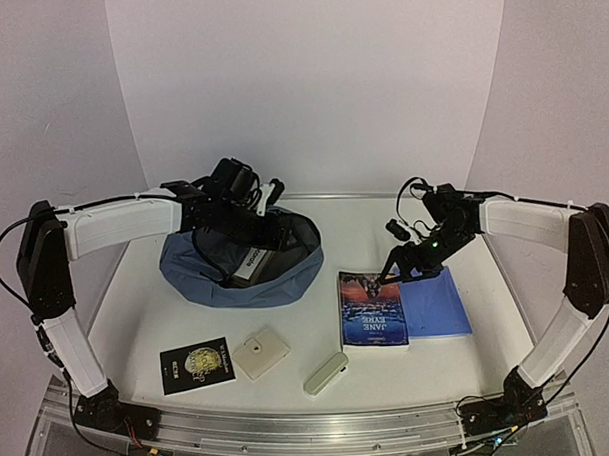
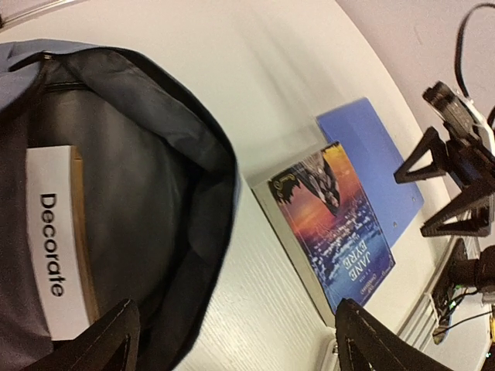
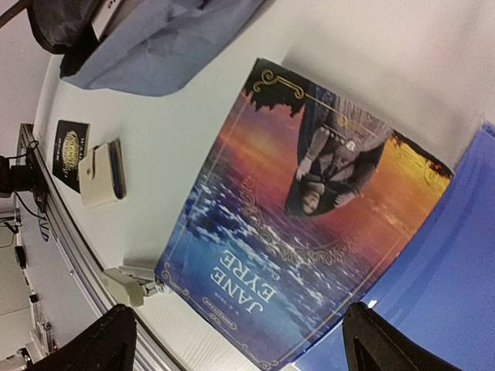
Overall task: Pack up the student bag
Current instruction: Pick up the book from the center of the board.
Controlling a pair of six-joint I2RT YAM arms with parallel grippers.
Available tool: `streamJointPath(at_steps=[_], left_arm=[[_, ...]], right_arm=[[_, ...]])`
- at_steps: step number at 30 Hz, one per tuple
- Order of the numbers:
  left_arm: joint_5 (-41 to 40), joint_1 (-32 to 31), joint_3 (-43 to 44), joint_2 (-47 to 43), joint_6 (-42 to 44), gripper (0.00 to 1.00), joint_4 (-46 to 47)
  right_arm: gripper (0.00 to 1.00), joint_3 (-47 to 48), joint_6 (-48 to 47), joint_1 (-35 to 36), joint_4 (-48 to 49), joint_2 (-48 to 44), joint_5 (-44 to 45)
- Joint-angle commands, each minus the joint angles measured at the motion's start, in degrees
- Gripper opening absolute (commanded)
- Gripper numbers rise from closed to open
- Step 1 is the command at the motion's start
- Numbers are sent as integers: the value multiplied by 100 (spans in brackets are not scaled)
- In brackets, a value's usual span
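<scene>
Two hands are in view, and both are released with nothing between their fingers. My left hand [image 2: 236, 340] hangs over the mouth of the student bag [image 1: 241, 272], fingers spread wide. The bag lies slumped on the white surface [image 1: 288, 324], left of centre and toward the far side, with its zipper opening gaping toward the camera. Inside it I can see a white-spined book lettered "Decorate" [image 2: 54, 239], leaning against the grey lining.

My right hand [image 1: 411, 267] hovers over the far edge of the Jane Eyre paperback [image 1: 372, 311], also spread open. No fingertip touches the cover. That paperback lies flat, right of centre, overlapping the left side of a bright blue notebook [image 1: 439, 303] beneath it.

Along the near side, well apart from the bag, sit a small black booklet with a gold emblem [image 1: 196, 364], a cream case [image 1: 261, 352] just beside it, and a pale green oblong object [image 1: 326, 372].
</scene>
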Motion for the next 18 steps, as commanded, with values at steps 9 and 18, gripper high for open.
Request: streamJointPath(at_steps=[9,18], left_arm=[[600,-707,346,1083,-820,79,488],[844,-933,842,2018,-1194,74,665]], right_arm=[[78,-355,-713,-42,-326,433,-155],[76,-335,-648,-46,-196,991,-84]])
